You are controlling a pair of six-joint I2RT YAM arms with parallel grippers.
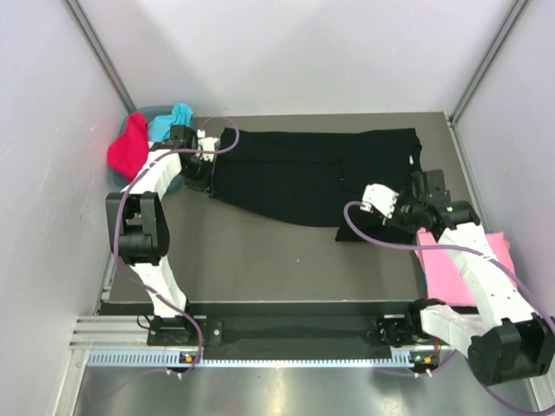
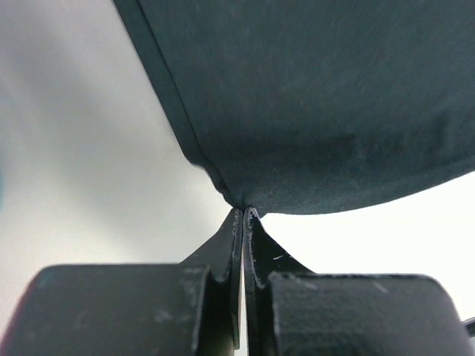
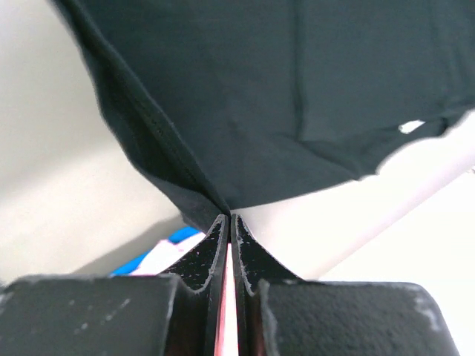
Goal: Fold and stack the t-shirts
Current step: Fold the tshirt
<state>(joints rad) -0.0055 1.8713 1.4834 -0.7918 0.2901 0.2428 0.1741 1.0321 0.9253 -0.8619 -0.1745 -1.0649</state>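
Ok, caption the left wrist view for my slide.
Left end effector pinched shut on an edge of the black t-shirt, cloth spreading away above.

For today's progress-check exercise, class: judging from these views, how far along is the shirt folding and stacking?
Done: the pink tee lies flat at the right edge, seemingly folded. In hand: the black tee, spread out, pinched by the left fingers and right fingers. Left: the red tee and turquoise tee, bunched at the far left corner; no stack yet.
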